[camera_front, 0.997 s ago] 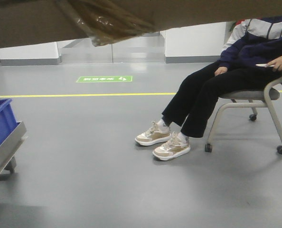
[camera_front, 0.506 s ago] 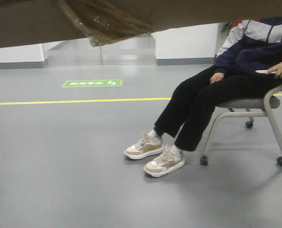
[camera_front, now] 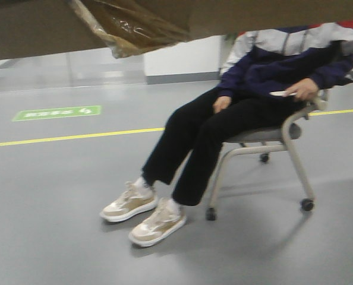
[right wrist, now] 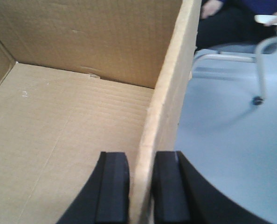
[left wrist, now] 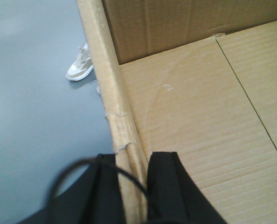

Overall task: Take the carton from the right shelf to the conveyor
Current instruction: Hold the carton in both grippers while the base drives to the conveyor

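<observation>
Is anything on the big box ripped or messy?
Yes. A crumpled wad of yellowish tape hangs off the lower edge of the carton, and the wall pinched by the left gripper is creased and frayed at its top.

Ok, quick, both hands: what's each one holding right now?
Left hand: closed on a side wall of the carton.
Right hand: closed on the opposite side wall.
</observation>
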Controlling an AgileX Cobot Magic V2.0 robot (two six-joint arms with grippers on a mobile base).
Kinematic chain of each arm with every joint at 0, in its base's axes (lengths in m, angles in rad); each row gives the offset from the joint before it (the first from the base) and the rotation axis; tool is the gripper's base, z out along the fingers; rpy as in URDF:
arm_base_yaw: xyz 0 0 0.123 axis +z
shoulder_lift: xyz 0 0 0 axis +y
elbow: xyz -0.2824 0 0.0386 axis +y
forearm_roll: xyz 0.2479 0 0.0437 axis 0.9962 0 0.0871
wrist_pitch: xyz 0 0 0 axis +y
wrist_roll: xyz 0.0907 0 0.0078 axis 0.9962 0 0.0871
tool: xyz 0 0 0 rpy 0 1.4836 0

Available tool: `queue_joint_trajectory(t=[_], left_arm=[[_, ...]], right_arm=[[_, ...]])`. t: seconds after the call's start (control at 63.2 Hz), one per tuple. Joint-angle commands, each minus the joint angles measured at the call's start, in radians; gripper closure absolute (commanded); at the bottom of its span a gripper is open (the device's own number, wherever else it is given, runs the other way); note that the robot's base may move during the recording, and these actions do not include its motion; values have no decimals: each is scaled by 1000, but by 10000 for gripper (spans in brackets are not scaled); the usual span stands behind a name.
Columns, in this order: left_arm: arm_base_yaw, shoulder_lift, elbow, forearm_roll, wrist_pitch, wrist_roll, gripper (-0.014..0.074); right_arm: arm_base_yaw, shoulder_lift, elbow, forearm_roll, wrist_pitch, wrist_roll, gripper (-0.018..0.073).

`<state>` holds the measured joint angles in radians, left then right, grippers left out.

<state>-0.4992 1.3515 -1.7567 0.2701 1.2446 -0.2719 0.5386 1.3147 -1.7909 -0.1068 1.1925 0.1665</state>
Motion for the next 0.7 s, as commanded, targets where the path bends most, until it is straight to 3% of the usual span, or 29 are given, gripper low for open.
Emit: queue_joint_trajectory(t=[0.0, 0.57, 0.681], left_arm=[[-15, -8, -2, -38, -42, 16, 613], [-15, -8, -2, -19, -41, 16, 613], [-15, -8, -2, 41, -41, 16, 613]], right_arm=[[4, -12, -3, 41, -80, -11, 627], [4, -12, -3, 41, -80, -11, 627], [4, -12, -3, 41, -80, -11, 627]])
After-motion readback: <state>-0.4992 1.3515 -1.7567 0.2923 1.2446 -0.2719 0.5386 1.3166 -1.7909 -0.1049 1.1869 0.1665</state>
